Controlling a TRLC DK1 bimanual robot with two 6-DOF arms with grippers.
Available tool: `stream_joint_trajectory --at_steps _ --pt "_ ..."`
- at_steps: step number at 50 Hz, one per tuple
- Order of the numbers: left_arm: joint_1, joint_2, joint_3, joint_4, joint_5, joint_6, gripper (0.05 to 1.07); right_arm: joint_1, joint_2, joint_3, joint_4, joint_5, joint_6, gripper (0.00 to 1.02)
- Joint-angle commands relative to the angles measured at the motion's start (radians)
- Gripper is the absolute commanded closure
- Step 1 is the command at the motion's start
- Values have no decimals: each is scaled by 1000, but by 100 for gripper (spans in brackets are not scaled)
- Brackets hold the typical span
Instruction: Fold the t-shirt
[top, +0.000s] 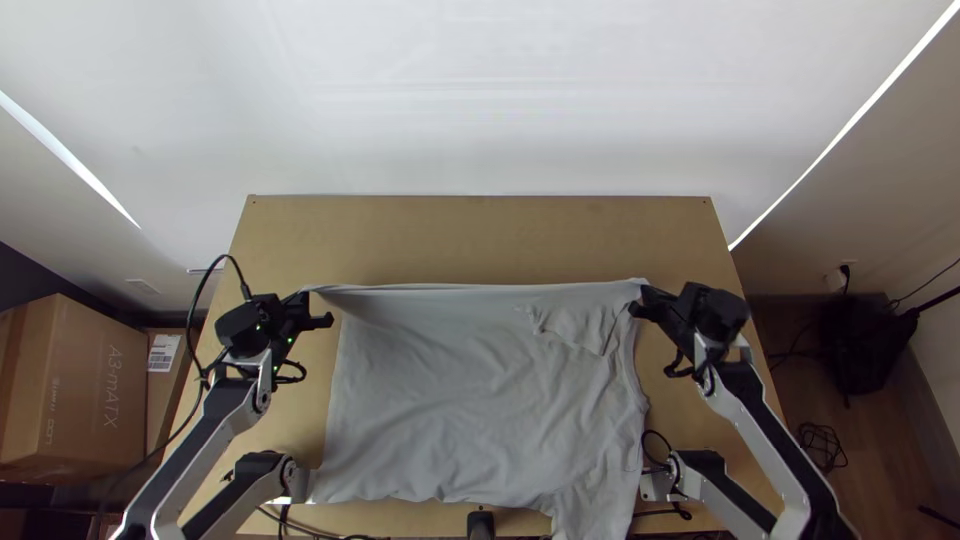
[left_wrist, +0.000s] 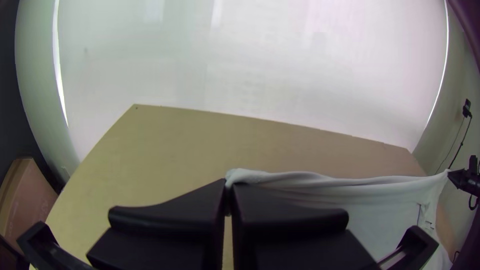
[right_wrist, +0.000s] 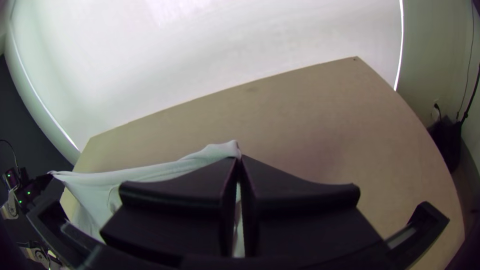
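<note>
Far tabletop (top: 480, 238) free; arms (top: 208, 428) block sides

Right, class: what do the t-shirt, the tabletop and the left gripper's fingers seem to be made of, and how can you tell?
T-shirt: soft matte knit, likely cotton; it wrinkles finely and drapes.
Tabletop: probably fibreboard or wood, smooth and dull; evenly tan, no clear grain.
Left gripper's fingers: dull black, perhaps moulded plastic given the rounded edges; rubber is possible.

Bright backdrop (top: 480, 130), dim sides, bent fisheye edges
</note>
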Motion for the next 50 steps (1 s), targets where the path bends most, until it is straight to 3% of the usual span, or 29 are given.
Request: stream_joint_trajectory --at_steps 1,12,50 --pt "9 141 68 66 -21 -19 105 -2 148 98 51 33 -1 100" --pt "20 396 209 102 -21 -17 105 12 375 215 127 35 -16 100" --pt "41 1000 722 143 -22 -10 105 15 994 744 129 72 -58 100"
